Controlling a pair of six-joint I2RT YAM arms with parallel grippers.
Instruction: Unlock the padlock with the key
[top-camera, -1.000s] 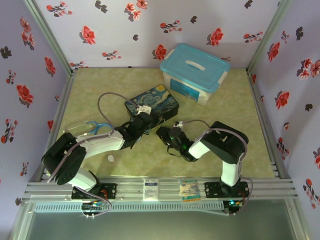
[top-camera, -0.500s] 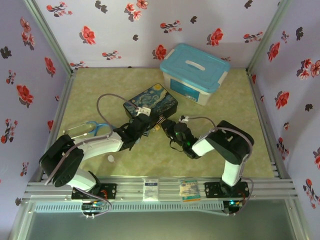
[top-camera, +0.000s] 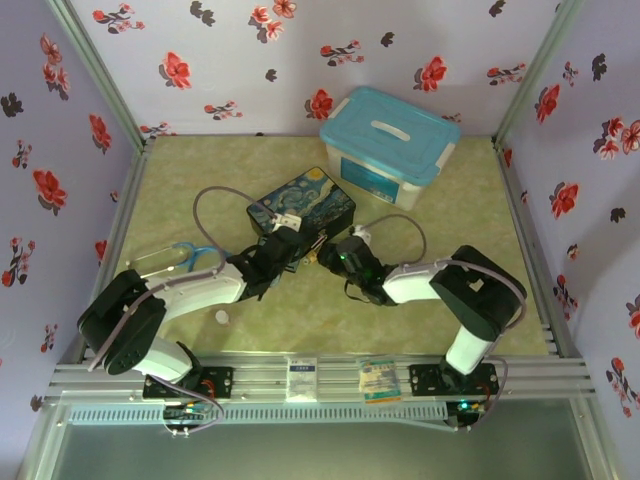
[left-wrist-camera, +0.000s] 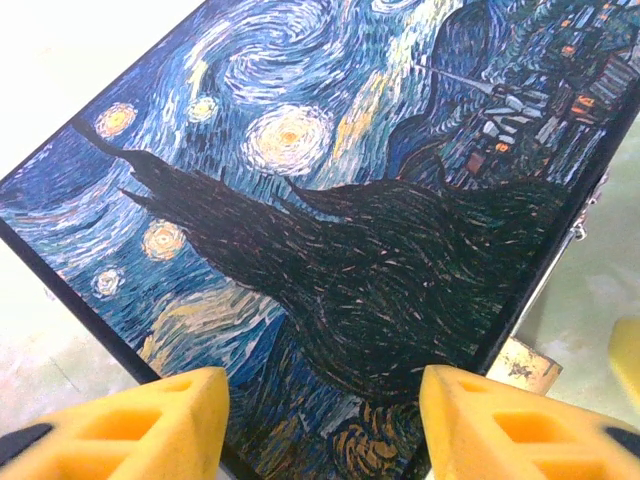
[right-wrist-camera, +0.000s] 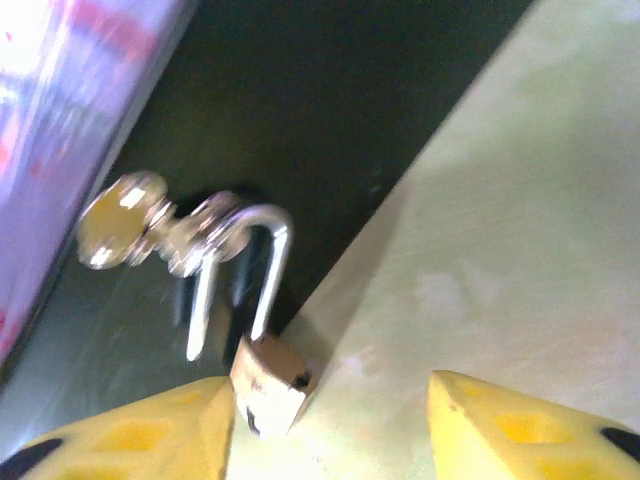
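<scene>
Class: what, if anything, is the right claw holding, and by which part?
Nothing: the right claw is open, and the padlock hangs from the latch, ungripped.

Padlock (right-wrist-camera: 270, 386) brass body, shiny silver shackle; painted box (left-wrist-camera: 330, 230) glossy.

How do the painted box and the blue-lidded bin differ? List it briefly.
The painted box is low and flat with a dark swirling night-sky print; the blue-lidded bin is taller, pale-walled with a plain turquoise lid. The painted box lies mid-table; the blue-lidded bin stands near the far wall. Both are rectangular, closed and set askew.
</scene>
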